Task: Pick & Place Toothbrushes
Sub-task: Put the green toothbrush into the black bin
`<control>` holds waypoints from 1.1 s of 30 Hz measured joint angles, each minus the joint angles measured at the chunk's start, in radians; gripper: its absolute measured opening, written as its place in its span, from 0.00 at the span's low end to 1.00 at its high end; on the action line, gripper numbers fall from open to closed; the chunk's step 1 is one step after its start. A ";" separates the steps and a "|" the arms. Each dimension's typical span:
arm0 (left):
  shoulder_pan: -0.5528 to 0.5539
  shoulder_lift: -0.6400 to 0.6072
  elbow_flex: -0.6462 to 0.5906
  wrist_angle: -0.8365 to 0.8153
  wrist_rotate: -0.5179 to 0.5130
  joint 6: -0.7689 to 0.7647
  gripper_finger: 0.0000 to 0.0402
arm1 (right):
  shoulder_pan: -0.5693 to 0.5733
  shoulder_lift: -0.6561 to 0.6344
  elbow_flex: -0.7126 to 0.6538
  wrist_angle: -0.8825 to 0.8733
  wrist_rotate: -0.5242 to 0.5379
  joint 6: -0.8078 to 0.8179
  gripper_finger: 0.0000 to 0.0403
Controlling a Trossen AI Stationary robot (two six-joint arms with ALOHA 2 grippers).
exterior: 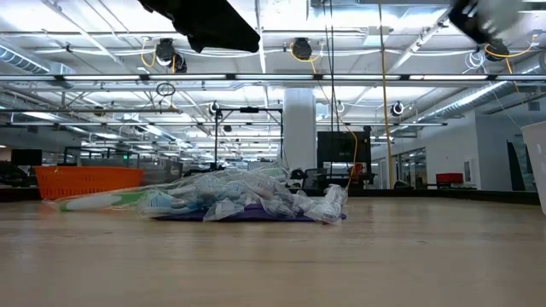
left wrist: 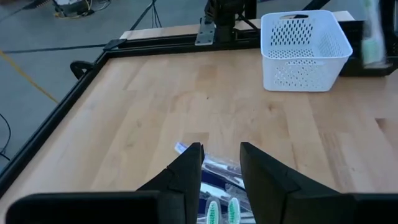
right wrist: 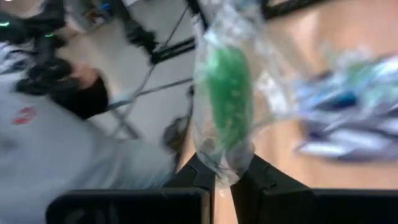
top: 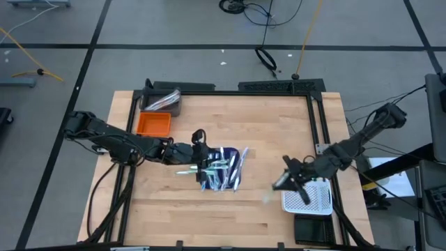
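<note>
While the left gripper [top: 201,155] hovers with jaws spread over the toothbrush pile [top: 223,169], the right gripper [right wrist: 222,175] pinches a wrapped green toothbrush [right wrist: 229,99] near the white basket [top: 311,199].

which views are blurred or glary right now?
Right wrist view: heavy motion smear, the right gripper shut on a wrapped green toothbrush. Left wrist view: sharp, white basket crisp. Low view: bright ceiling lights, wrapped toothbrush pile glinting.
</note>
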 joint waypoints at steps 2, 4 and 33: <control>0.000 0.000 0.000 0.002 0.000 -0.008 0.28 | 0.047 -0.007 0.000 -0.040 -0.037 0.072 0.04; 0.000 0.000 0.000 0.003 0.000 -0.026 0.28 | 0.089 -0.007 0.000 -0.056 -0.081 0.145 0.04; 0.000 0.000 0.000 0.008 0.001 -0.098 0.28 | 0.438 0.047 0.076 -0.466 -0.130 1.010 0.04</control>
